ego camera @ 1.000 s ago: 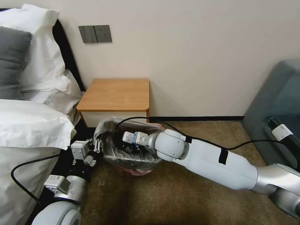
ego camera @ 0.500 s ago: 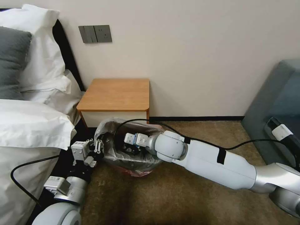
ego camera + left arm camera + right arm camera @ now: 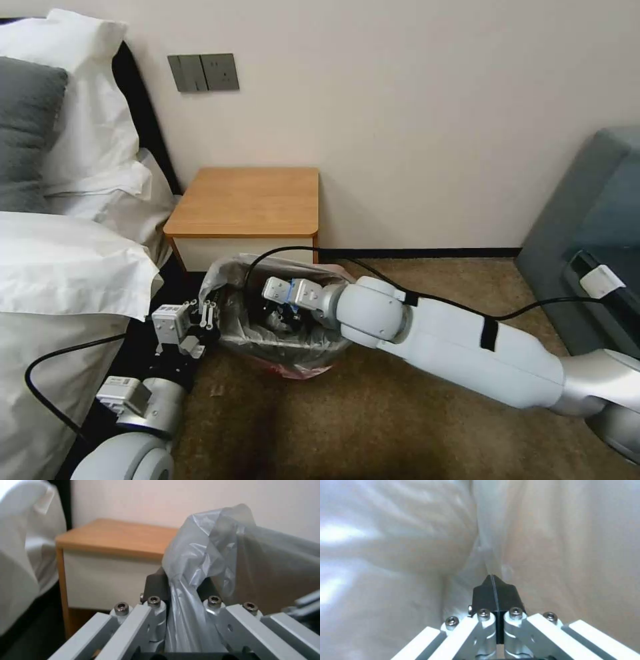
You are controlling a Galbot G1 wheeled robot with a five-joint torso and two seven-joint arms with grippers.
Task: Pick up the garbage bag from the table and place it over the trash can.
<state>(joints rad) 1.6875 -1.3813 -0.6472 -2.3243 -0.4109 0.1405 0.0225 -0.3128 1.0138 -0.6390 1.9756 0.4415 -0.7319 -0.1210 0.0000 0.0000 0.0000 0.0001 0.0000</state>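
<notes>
The garbage bag is draped over the trash can, which stands on the carpet in front of the table. The bag's pinkish-red edge hangs low on the near side. My left gripper is at the can's left side, shut on a bunched fold of the garbage bag. The trash can shows pinkish through the plastic. My right gripper reaches down inside the bag. In the right wrist view my right gripper is shut, black pads together, with pale garbage bag all around.
A bed with white pillows lies close on the left. A grey upholstered seat stands at the right. Black cables run along both arms. Brown carpet lies open in front of the can.
My right arm has shifted slightly to the right, and its wrist has moved a little inside the bag. My left gripper and the bag's left edge have stayed put.
</notes>
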